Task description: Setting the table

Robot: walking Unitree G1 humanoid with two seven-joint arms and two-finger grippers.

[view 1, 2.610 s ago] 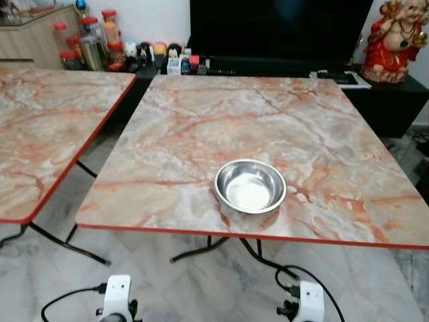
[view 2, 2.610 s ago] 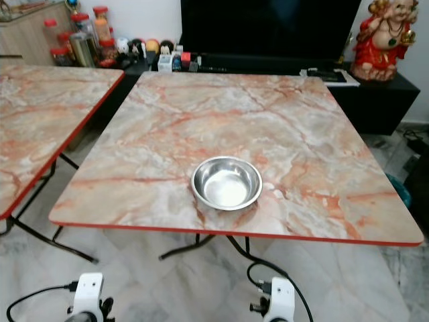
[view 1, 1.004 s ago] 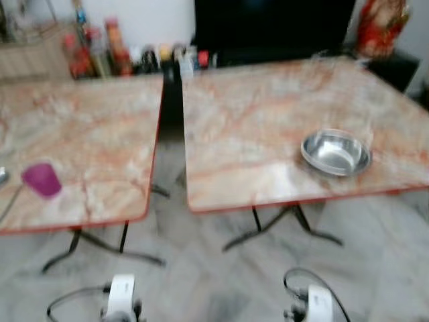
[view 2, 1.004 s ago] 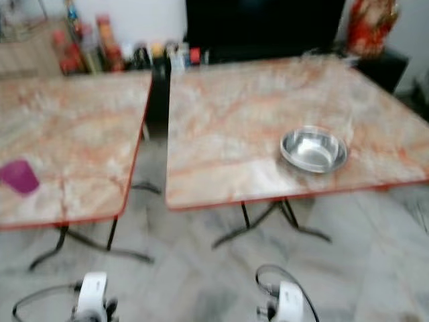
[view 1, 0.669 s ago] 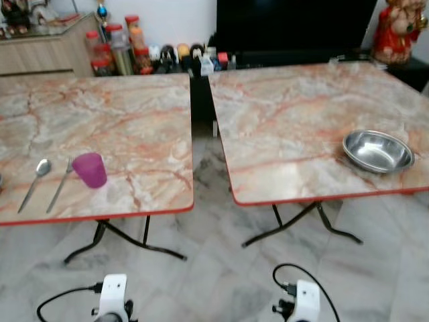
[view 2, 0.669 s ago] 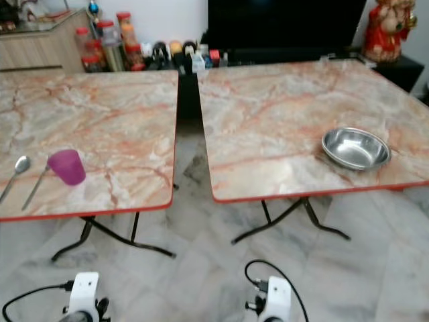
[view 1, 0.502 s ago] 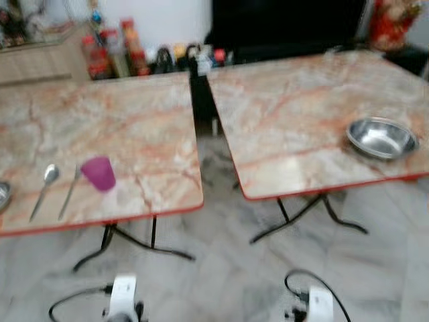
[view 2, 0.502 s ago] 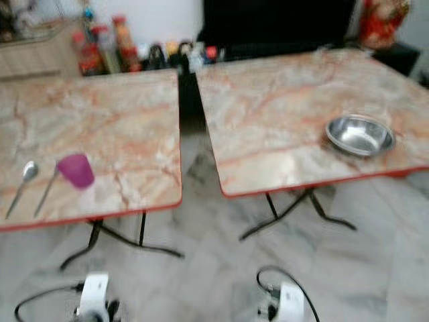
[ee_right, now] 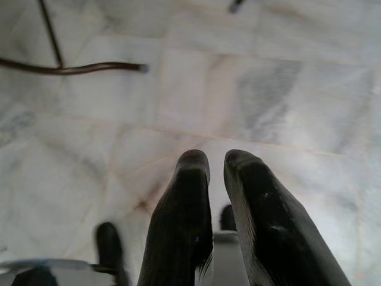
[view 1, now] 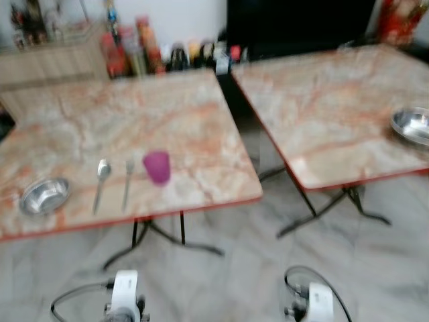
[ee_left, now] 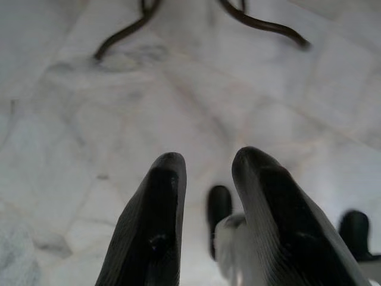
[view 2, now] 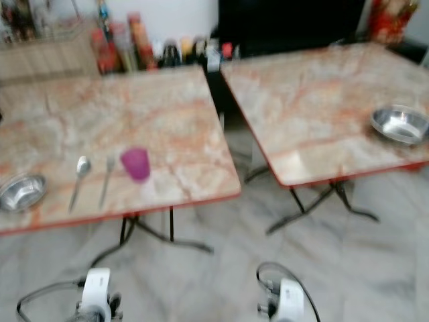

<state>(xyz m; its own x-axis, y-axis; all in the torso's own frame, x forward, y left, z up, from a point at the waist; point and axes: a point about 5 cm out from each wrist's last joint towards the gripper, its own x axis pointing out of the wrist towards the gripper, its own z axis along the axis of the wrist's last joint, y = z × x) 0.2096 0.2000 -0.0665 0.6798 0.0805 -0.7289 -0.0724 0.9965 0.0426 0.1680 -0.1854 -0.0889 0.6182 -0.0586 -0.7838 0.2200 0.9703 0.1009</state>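
Two marble-topped tables stand side by side, and the picture is blurred. On the left table (view 1: 154, 111) near its front edge lie a small steel bowl (view 1: 44, 195), a spoon (view 1: 100, 180), a fork (view 1: 127, 184) and an upright purple cup (view 1: 158, 166). A larger steel bowl (view 1: 412, 125) sits on the right table (view 1: 322, 94) near the middle of its front edge. Both arms hang low in front of the tables. My left gripper (ee_left: 208, 164) points at the floor, open, with nothing between its fingers. My right gripper (ee_right: 217, 159) also hangs over the floor, slightly open and empty.
A narrow gap separates the tables, with black folding legs (view 1: 161, 238) under each. Jars and bottles (view 1: 127, 47) line the back wall beside a wooden cabinet (view 1: 47, 64) and a dark screen (view 1: 295, 23). Marble floor (view 1: 221, 282) lies between me and the tables.
The view has swung to the left: the right table and its bowl slid toward the right edge, and the left table's cup, cutlery and small bowl came into view. Nothing on the tables moved.
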